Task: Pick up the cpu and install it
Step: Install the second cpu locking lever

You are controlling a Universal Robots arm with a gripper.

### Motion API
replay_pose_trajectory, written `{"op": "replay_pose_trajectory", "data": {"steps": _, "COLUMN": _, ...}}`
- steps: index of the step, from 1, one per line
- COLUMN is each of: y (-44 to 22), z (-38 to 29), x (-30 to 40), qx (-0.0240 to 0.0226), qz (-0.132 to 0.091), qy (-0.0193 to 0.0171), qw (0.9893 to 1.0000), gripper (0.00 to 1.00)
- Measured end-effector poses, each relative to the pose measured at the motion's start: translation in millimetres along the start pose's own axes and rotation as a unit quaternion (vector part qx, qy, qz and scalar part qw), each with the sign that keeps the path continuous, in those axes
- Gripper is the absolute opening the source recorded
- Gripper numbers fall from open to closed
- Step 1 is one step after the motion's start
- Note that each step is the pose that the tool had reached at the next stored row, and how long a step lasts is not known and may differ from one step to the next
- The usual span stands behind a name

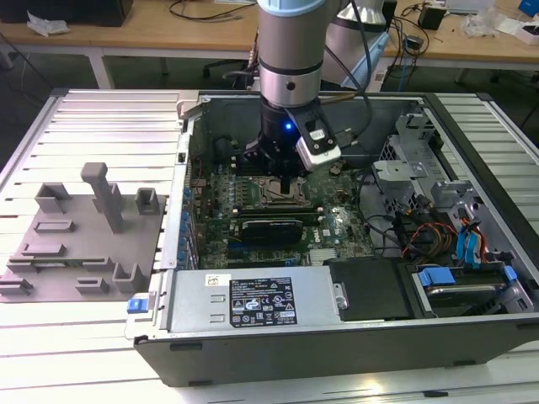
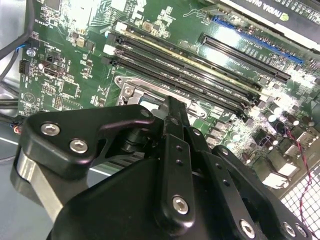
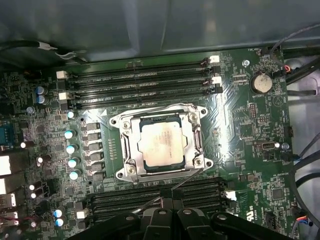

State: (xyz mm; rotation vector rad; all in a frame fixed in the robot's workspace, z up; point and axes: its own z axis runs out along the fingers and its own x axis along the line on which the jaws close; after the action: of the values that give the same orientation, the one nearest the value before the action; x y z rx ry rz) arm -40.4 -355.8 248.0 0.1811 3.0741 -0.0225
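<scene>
The cpu (image 3: 161,144), a pale silvery square chip, lies flat inside the metal-framed socket (image 3: 125,147) of the green board (image 3: 245,125) in the first wrist view. My gripper (image 3: 168,194) hovers just beside the socket's edge, fingers together with nothing between them. A thin wire lever (image 3: 186,178) runs from the socket's corner toward the fingertips. In the exterior view the gripper (image 1: 290,178) hangs over the socket (image 1: 277,194) inside the open computer case. In the second wrist view the black fingers (image 2: 172,117) cover part of the socket frame (image 2: 131,89).
Memory slots (image 3: 140,80) flank the socket on both sides. A black card (image 1: 269,229), a power supply (image 1: 253,299), drive cages (image 1: 417,168) and loose cables (image 1: 425,236) crowd the case. A grey tray with upright blocks (image 1: 76,244) sits at the exterior view's left.
</scene>
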Motion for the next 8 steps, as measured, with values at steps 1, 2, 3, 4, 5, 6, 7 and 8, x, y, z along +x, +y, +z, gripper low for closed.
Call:
{"op": "replay_pose_trajectory", "data": {"steps": 1, "y": -0.2, "z": 0.2, "x": 0.0, "qx": 0.0, "qz": 0.0, "qy": 0.0, "qw": 1.0, "gripper": 0.11}}
{"op": "replay_pose_trajectory", "data": {"steps": 2, "y": -0.5, "z": 0.6, "x": 0.0, "qx": 0.0, "qz": 0.0, "qy": 0.0, "qw": 1.0, "gripper": 0.11}}
{"op": "replay_pose_trajectory", "data": {"steps": 3, "y": -0.8, "z": 1.4, "x": 0.0, "qx": 0.0001, "qz": 0.0, "qy": 0.0, "qw": 1.0, "gripper": 0.11}}
{"op": "replay_pose_trajectory", "data": {"steps": 4, "y": -1.1, "z": 2.2, "x": 0.1, "qx": 0.0001, "qz": 0.0, "qy": 0.0, "qw": 1.0, "gripper": 0.11}}
{"op": "replay_pose_trajectory", "data": {"steps": 5, "y": -1.4, "z": 3.4, "x": 0.1, "qx": 0.0001, "qz": 0.0, "qy": 0.0, "qw": 1.0, "gripper": 0.11}}
{"op": "replay_pose_trajectory", "data": {"steps": 6, "y": -1.7, "z": 4.4, "x": 0.3, "qx": 0.0001, "qz": 0.0, "qy": 0.0, "qw": 1.0, "gripper": 0.11}}
{"op": "replay_pose_trajectory", "data": {"steps": 7, "y": -1.9, "z": 5.4, "x": 0.4, "qx": 0.0001, "qz": 0.0, "qy": 0.0, "qw": 1.0, "gripper": 0.11}}
{"op": "replay_pose_trajectory", "data": {"steps": 8, "y": -1.9, "z": 5.5, "x": 0.4, "qx": 0.0002, "qz": -0.001, "qy": 0.0, "qw": 1.0, "gripper": 0.11}}
